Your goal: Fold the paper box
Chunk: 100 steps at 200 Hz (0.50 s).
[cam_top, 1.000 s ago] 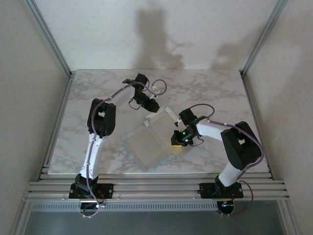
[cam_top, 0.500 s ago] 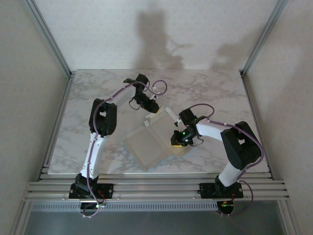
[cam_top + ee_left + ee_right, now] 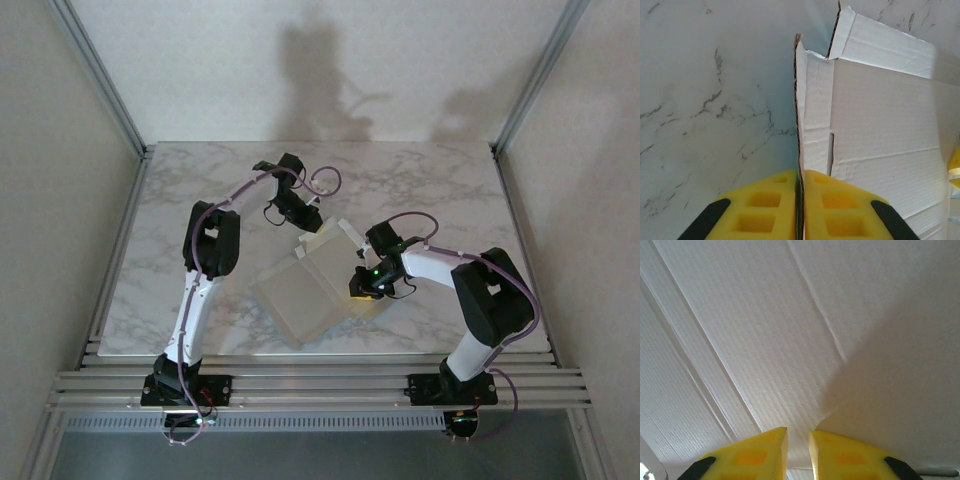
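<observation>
The white marble-patterned table [image 3: 200,190] carries the paper box [image 3: 300,290], a flat sheet of pale grey-white corrugated card with creased flaps, lying near the middle between the two arms. The left claw [image 3: 801,200] is clamped on an upright edge flap at the box's far corner. The right claw [image 3: 798,432] hangs close over the card, its yellow fingers [image 3: 760,452] nearly together; I cannot tell whether it grips anything.

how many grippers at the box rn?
2. Left gripper pinches an upright edge flap of the paper box; right gripper points close at its pale face, grip unclear.
</observation>
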{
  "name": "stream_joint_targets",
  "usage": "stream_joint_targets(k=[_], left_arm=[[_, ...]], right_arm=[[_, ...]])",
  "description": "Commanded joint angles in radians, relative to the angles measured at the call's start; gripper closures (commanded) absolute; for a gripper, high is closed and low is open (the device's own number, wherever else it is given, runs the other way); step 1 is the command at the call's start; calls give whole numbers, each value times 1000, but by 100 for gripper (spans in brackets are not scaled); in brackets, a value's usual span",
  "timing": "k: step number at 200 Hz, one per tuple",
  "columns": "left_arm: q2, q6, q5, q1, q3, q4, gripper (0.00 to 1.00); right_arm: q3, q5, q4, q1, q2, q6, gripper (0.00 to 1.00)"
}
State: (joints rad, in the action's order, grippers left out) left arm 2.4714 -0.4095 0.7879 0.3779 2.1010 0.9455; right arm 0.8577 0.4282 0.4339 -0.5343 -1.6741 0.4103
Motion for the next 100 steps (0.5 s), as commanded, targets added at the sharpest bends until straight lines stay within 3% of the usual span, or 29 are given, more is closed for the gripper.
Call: stream_joint_targets(k=[1,64,100], left_arm=[[14,-18,-2,6,21,32,89],[17,-28,11,13,22,39,98],[-42,0,35,13,-38,-41,100]], right_arm=[[-15,-53,57,7,-24,-6,79],[-22,-53,55,5,-8,0,78],[33,-76,89,7,76,20,66]])
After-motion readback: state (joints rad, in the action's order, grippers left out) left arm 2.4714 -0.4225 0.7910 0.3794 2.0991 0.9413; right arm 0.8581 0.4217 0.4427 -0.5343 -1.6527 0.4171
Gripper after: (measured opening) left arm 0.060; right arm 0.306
